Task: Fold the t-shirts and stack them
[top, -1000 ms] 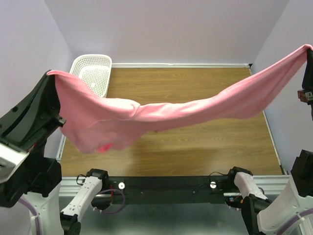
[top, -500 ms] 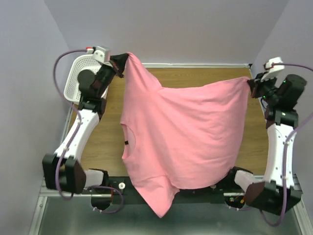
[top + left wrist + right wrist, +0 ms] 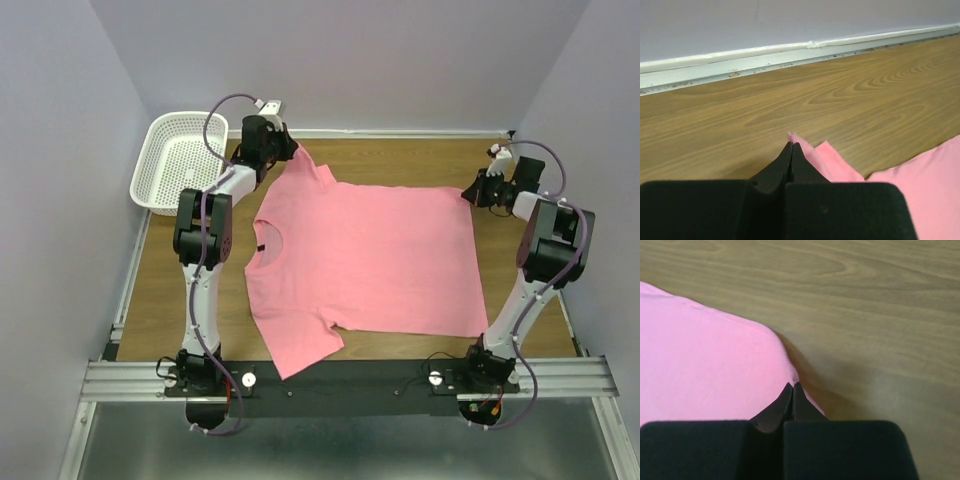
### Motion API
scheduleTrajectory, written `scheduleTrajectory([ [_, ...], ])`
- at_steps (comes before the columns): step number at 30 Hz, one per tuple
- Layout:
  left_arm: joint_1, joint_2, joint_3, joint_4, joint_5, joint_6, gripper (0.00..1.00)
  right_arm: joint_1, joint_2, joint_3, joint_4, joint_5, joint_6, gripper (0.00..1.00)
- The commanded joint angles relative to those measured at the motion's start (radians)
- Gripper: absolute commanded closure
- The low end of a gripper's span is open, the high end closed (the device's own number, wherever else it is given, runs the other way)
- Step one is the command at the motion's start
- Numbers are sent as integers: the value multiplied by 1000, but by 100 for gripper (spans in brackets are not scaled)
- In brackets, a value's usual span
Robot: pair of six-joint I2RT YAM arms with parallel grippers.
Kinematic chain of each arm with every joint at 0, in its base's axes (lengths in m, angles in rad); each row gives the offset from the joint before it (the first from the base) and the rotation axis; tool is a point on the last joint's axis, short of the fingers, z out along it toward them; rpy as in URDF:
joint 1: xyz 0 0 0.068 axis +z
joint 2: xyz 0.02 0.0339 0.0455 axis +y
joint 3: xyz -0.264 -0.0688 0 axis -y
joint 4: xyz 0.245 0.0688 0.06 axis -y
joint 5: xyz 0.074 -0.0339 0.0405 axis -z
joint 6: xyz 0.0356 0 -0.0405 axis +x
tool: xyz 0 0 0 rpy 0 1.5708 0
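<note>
One salmon-pink t-shirt (image 3: 365,255) lies spread flat on the wooden table, neck to the left, hem to the right, one sleeve hanging over the near edge. My left gripper (image 3: 287,148) is shut on the far sleeve's tip (image 3: 805,150) at the far left of the shirt. My right gripper (image 3: 470,193) is shut on the far hem corner (image 3: 785,367) at the far right. The right gripper sits low near the table surface, the left one somewhat higher.
A white mesh basket (image 3: 160,180) stands at the far left of the table, beside the left arm. The back wall's white trim (image 3: 765,52) runs just beyond the left gripper. Bare wood (image 3: 170,290) shows left of the shirt.
Both arms swung the hanging shirt away from me and lowered it; it now lies flat on the table, still pinched at the two far corners.
</note>
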Motion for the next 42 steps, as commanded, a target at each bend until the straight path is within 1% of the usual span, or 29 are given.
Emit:
scheduleTrajectory([
  [1,-6,103,270,-173,-93,-6,100,7,120,144,76,26,32,99],
  [2,-6,128,312,-225,-100,-5,100,7,139,187,73,34,41,99],
  [4,-6,188,405,-260,-121,0,100,7,167,212,71,52,55,99],
  [6,-5,219,444,-280,-124,-3,100,7,180,242,70,60,82,100],
  [10,-5,234,481,-273,-114,-8,100,7,185,258,68,60,93,99],
  [13,-5,225,472,-253,-95,-9,100,7,182,255,68,60,93,99],
  [15,-5,208,435,-222,-80,-6,100,7,173,249,68,58,95,99],
  [25,-3,6,185,-72,-2,46,100,7,124,204,70,64,89,99],
  [28,-2,-60,70,-17,20,58,100,7,112,187,70,69,84,99],
  [32,3,-134,-22,37,41,68,100,7,87,164,70,71,78,99],
  [42,3,-257,-157,28,75,112,100,7,43,128,70,66,81,99],
])
